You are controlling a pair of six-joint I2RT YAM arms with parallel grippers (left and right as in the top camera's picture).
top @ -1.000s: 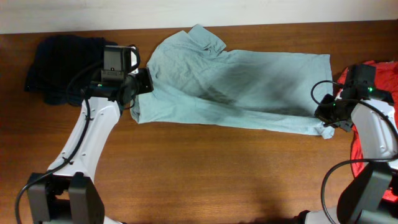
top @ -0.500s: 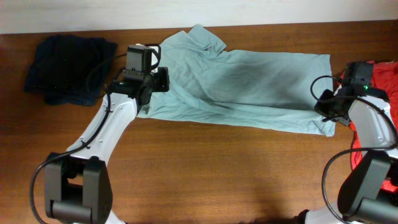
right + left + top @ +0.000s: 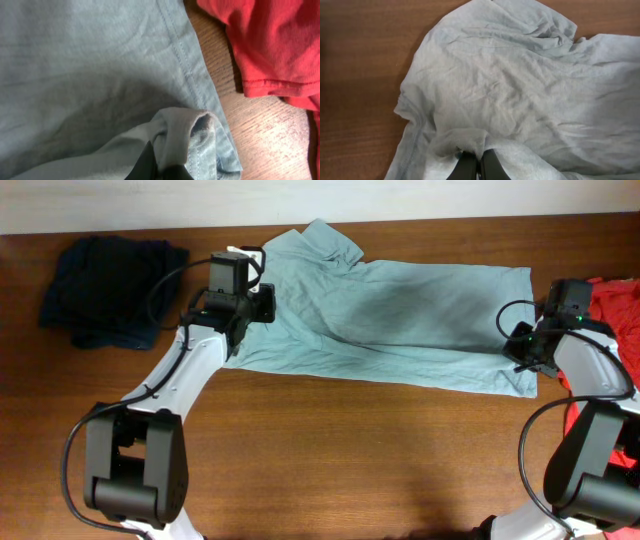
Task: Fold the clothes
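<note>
Pale grey-teal T-shirt [image 3: 400, 320] lies spread across the upper middle of the table [image 3: 350, 460]. The left gripper [image 3: 258, 305], jaws pinched together, holds a fold near the shirt's left edge. The right gripper [image 3: 522, 352], likewise clamped tight, pinches the bunched hem at the right end. A red shirt [image 3: 612, 305] sits at far right — a navy garment [image 3: 105, 290] at upper left.

We saw the red shirt [image 3: 615, 305] run off the overhead view's right edge. The wrist views' bottom edges cropped the left gripper [image 3: 479, 169] and right gripper [image 3: 159, 169], and T-shirt [image 3: 520, 90] folds covered their tips.
</note>
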